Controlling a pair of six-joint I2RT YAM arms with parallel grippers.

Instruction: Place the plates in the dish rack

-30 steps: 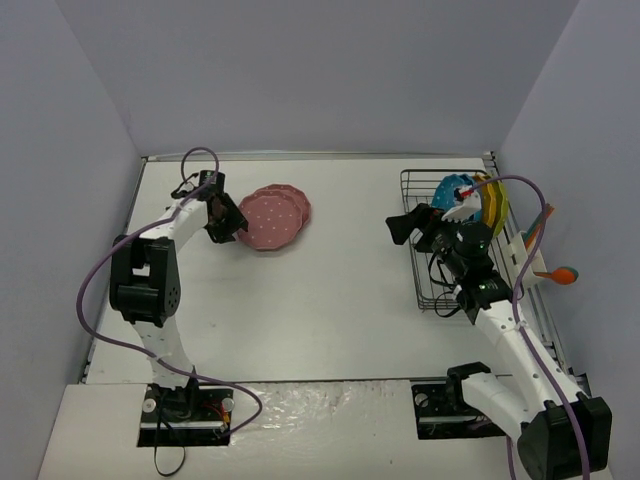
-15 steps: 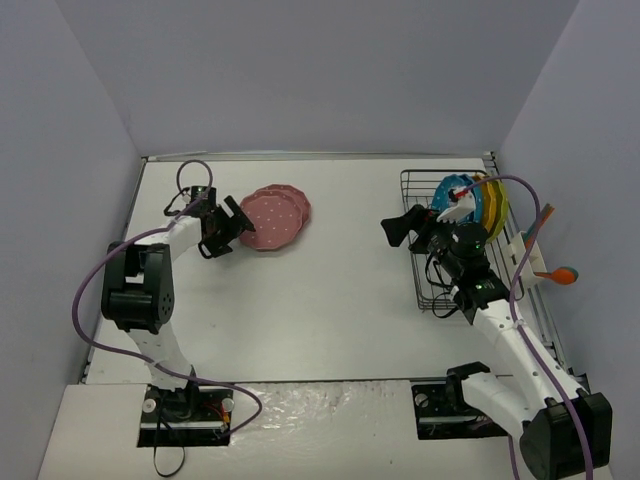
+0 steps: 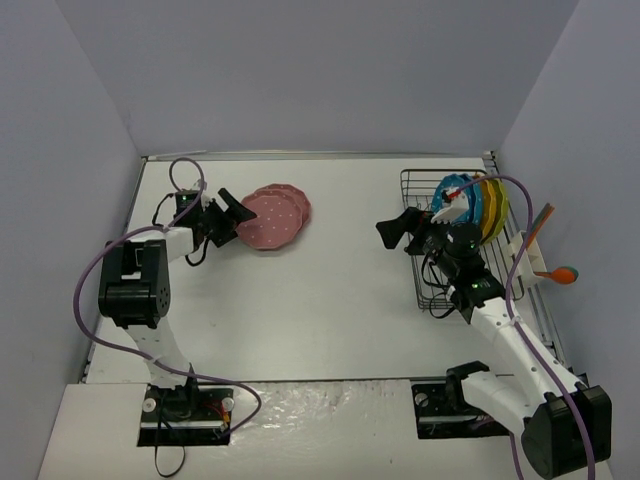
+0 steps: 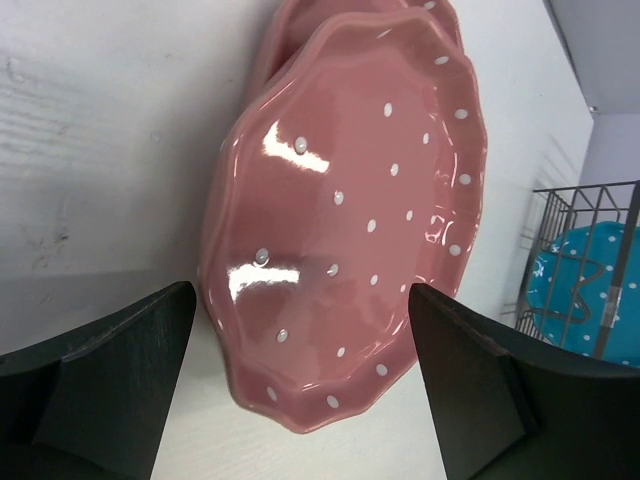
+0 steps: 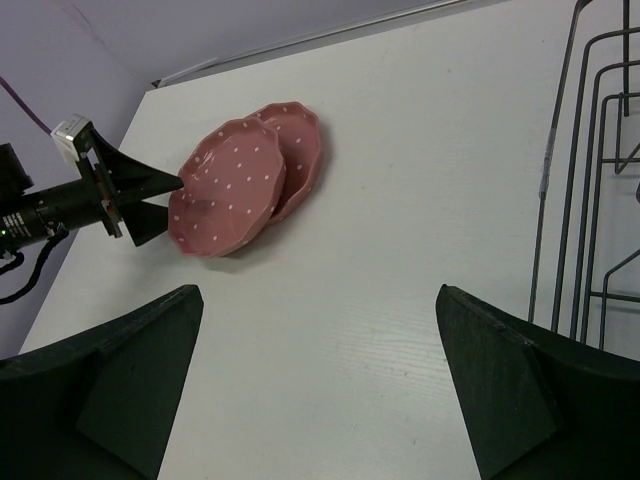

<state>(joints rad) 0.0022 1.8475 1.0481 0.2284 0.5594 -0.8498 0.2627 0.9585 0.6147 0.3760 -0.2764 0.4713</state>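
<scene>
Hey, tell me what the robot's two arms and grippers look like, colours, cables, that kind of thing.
The left arm and right arm match: white links joined by bulky black joint housings. A purple cable loops loosely along each one. The left gripper and right gripper are black, each with two flat, wedge-shaped fingers.

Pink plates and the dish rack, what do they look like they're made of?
Pink plates: likely glazed ceramic, possibly melamine; glossy, with sharp light reflections on the scalloped surface.
Dish rack: thin dark wire, probably coated metal; finish hard to judge.
</scene>
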